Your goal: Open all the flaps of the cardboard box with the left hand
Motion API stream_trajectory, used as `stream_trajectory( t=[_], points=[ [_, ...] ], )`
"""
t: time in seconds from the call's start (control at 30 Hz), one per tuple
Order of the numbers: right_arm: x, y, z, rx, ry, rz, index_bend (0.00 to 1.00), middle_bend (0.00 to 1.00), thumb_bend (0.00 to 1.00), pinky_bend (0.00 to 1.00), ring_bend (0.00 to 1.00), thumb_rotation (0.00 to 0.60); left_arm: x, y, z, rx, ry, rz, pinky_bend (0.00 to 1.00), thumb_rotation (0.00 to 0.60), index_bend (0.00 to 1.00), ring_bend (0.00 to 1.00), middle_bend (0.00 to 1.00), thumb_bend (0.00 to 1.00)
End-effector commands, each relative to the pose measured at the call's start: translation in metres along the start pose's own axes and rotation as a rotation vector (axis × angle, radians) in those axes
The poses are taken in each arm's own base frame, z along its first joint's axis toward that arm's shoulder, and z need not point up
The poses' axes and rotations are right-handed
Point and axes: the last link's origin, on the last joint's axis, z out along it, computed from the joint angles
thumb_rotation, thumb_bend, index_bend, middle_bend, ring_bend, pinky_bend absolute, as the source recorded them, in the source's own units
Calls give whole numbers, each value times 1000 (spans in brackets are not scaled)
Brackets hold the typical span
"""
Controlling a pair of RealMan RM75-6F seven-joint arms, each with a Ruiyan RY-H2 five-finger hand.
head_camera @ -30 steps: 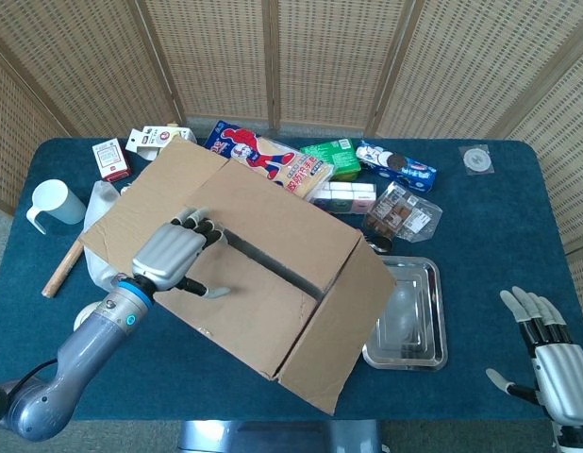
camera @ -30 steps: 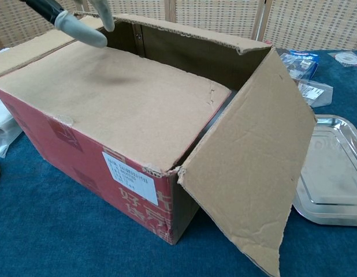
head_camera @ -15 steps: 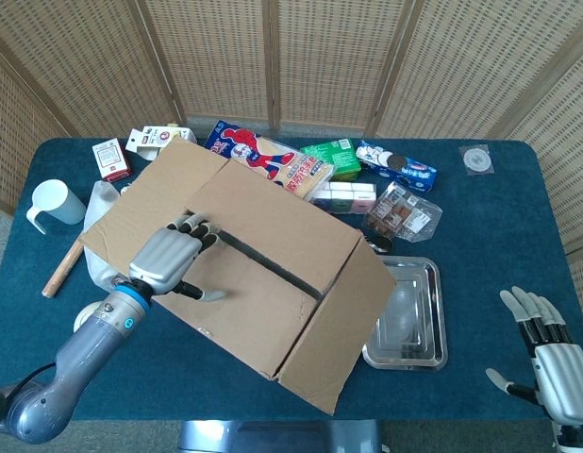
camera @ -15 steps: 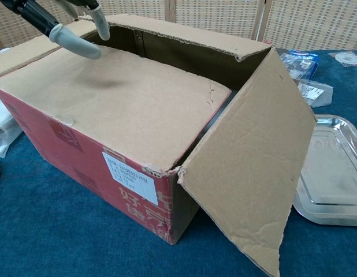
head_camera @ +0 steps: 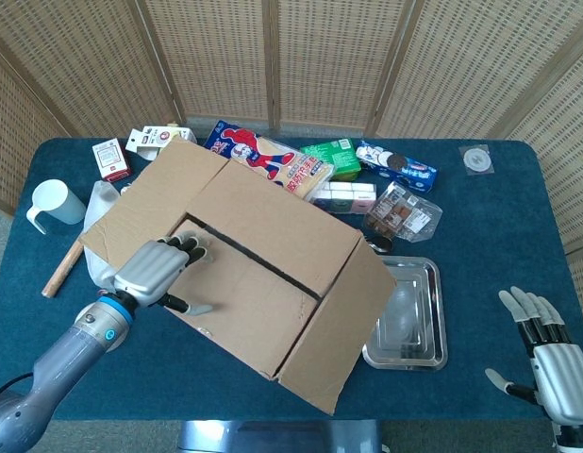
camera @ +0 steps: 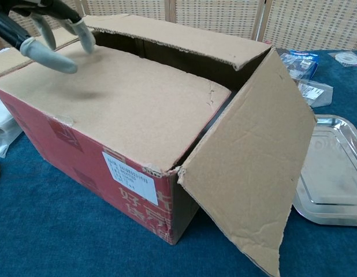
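Cardboard box (head_camera: 244, 264) at the middle of the blue desk (head_camera: 480, 255), set at an angle, with snack packets along the far edge and a steel tray (head_camera: 409, 316) touching its right side. The right end flap (head_camera: 343, 335) already hangs outward over the tray; the left end flap (head_camera: 145, 203) is folded out as well. The two long flaps lie nearly flat over the opening, the far one (head_camera: 273, 222) slightly raised, so a dark slot shows between them. Left hand (head_camera: 155, 269) sits over the left end of the near long flap (camera: 115, 104), holding nothing, its fingertips (camera: 86, 40) curled down at the slot edge, apparently to hook under a flap and lift it. Right hand (head_camera: 546, 363) hovers spread and empty at the near right of the desk, well apart from the box, since the task calls only for the left.
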Motion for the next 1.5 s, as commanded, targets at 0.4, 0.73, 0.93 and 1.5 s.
stream_trajectory(
  t=[0.4, 0.73, 0.93, 1.5],
  points=[
    [0, 0, 0, 0, 1, 1, 0, 0, 0, 0, 0, 600, -2, -2, 6, -3, 0, -13, 278, 315, 262, 159, 277, 0],
    [2, 1, 0, -2, 5, 6, 0, 0, 0, 0, 0, 600, -4, 4, 7, -11, 0, 0, 271, 319, 262, 169, 335, 0],
    [1, 0, 0, 0, 3, 2, 0, 0, 0, 0, 0, 600, -3, 0, 14, 17, 2, -7, 263, 311, 265, 149, 309, 0],
    [1, 1, 1, -4, 0, 5, 0, 0, 0, 0, 0, 600, -9, 12, 33, 18, -17, 15, 253, 315, 277, 122, 288, 0]
  ],
)
